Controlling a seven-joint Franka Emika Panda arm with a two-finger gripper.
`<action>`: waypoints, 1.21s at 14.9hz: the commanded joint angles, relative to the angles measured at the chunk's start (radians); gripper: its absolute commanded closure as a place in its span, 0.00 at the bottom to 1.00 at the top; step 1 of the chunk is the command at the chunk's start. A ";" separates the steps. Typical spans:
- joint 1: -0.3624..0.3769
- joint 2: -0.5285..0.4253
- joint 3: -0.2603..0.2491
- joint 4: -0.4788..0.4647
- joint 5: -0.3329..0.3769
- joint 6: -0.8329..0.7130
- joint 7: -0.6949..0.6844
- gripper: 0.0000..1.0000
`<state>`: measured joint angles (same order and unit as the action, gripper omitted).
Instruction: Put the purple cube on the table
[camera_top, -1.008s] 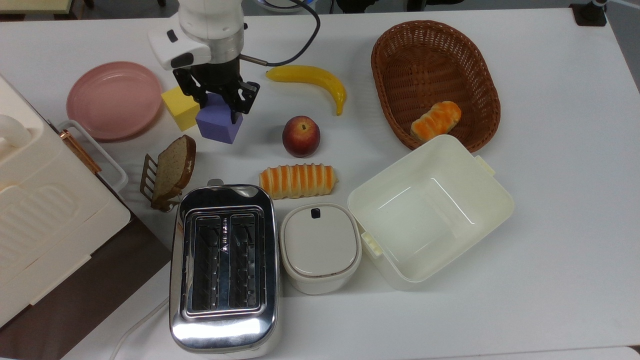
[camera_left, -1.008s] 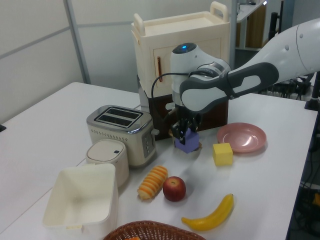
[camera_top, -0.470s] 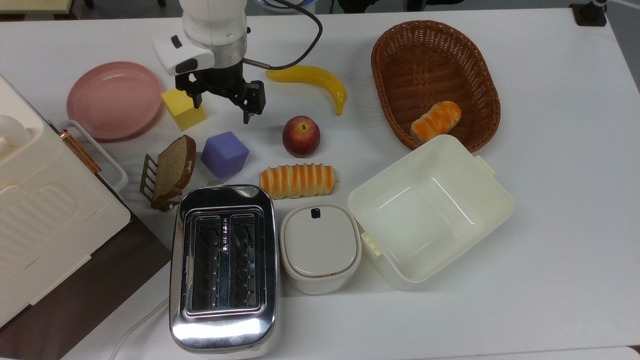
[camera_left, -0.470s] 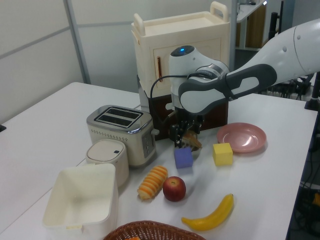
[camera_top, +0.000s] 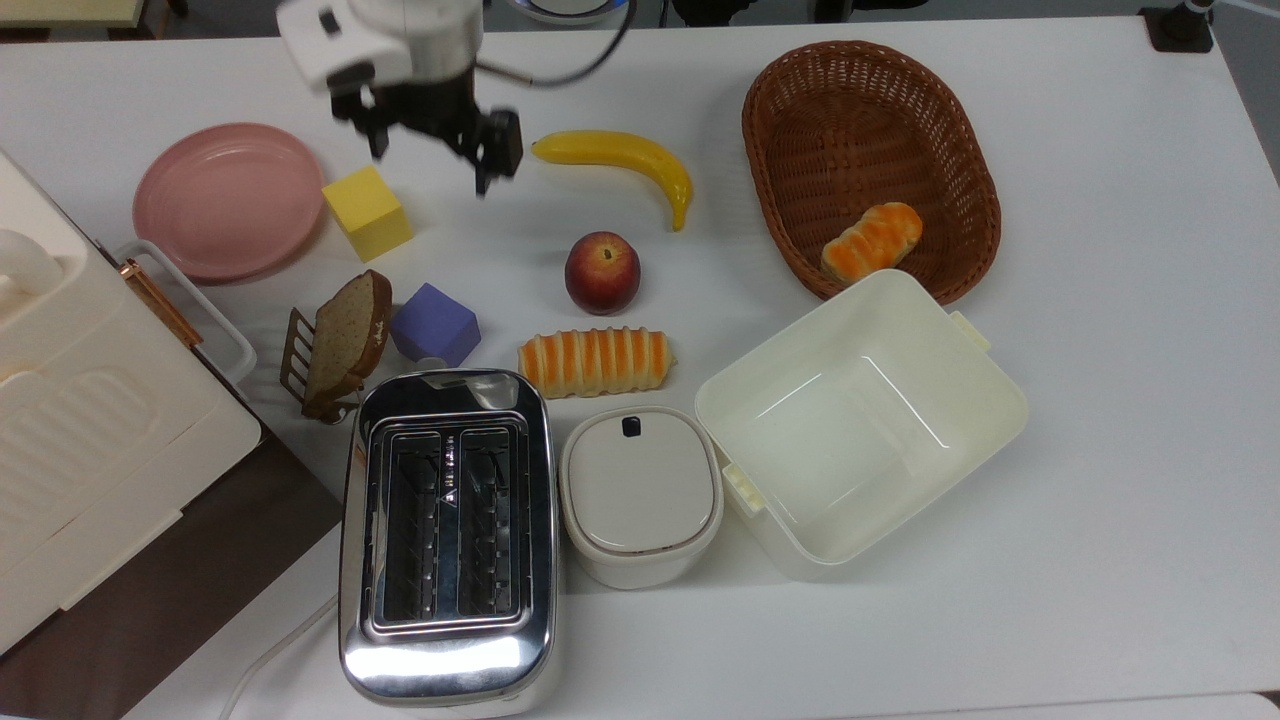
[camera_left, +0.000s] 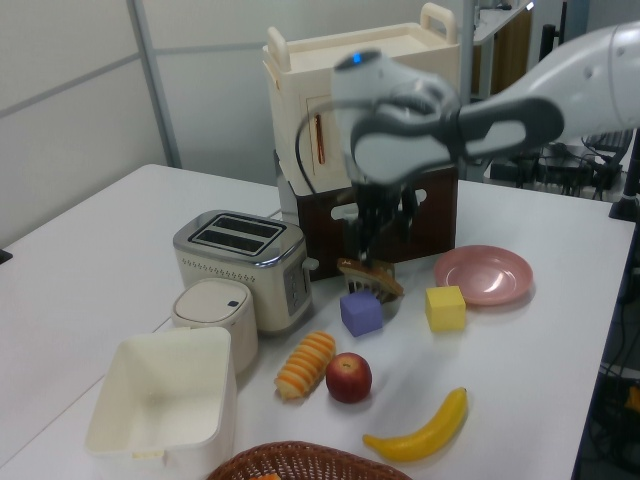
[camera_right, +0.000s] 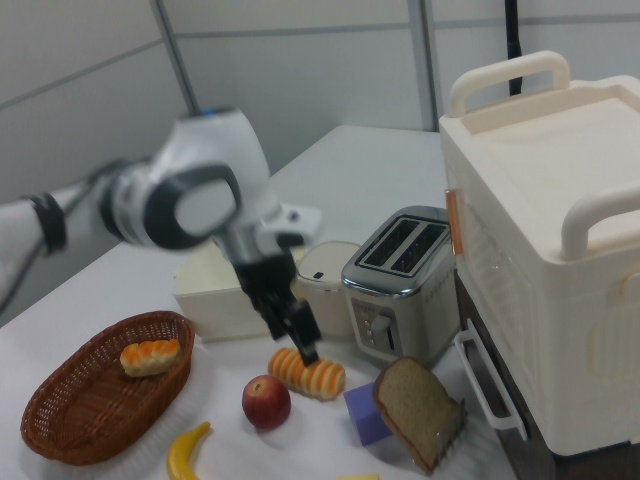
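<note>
On the table (camera_top: 1100, 150), the arm's motion blur in the left and right views makes the gripper (camera_top: 430, 135) hard to read, but at the top view's upper left its fingers stand spread and empty, higher up the frame than half a second ago. One purple cube (camera_top: 435, 325) (its lower edge is hidden by the toaster (camera_top: 448, 540)) rests on the table left of centre, touching the bread slice (camera_top: 348, 338) and nearer the toaster than before. There are two cubes, two striped buns and one each of banana, peach, plate and basket.

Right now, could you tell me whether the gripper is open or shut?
Open: the gripper hangs empty with fingers spread, and the purple cube rests on the table.
</note>
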<state>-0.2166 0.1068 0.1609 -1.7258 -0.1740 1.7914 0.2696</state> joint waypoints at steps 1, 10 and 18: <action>0.025 -0.064 0.071 0.111 0.048 -0.179 0.025 0.00; 0.338 -0.124 -0.172 0.109 0.099 -0.233 0.056 0.00; 0.307 -0.127 -0.300 0.109 0.159 -0.190 -0.069 0.00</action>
<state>0.0876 -0.0047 -0.1037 -1.6059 -0.0651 1.5745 0.2438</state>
